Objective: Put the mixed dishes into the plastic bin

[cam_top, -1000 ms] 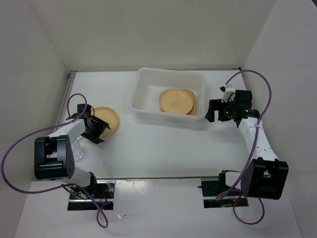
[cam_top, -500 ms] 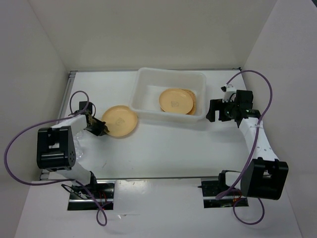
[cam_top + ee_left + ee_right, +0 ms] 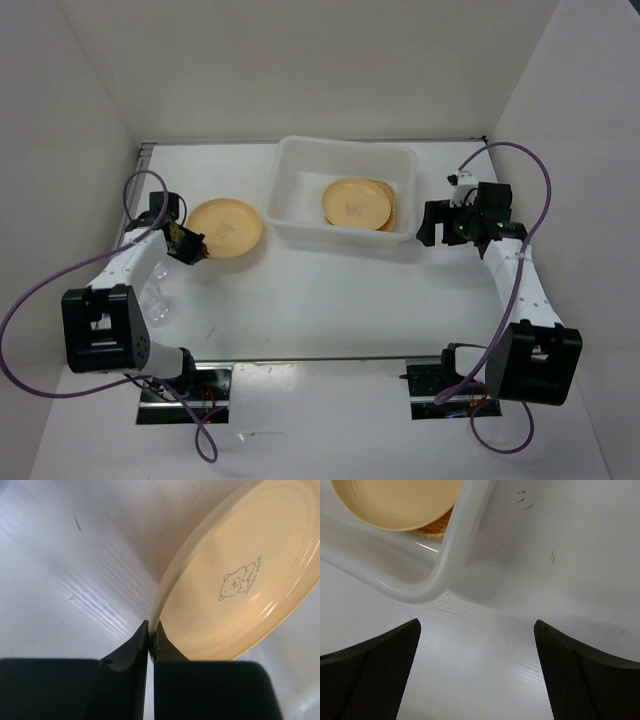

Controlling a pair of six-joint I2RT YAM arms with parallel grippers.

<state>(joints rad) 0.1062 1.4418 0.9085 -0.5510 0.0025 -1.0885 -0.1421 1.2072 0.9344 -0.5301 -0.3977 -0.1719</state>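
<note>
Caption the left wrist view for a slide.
Left gripper shut on the rim of a tan bear-print plate.

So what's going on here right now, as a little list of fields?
Container: large translucent white plastic bin
Inside it: round tan plate lying on a woven tan plate
Left tool: shut on the rim of a second round tan plate, left of the bin
Right tool: open, empty, by the bin's corner
</note>
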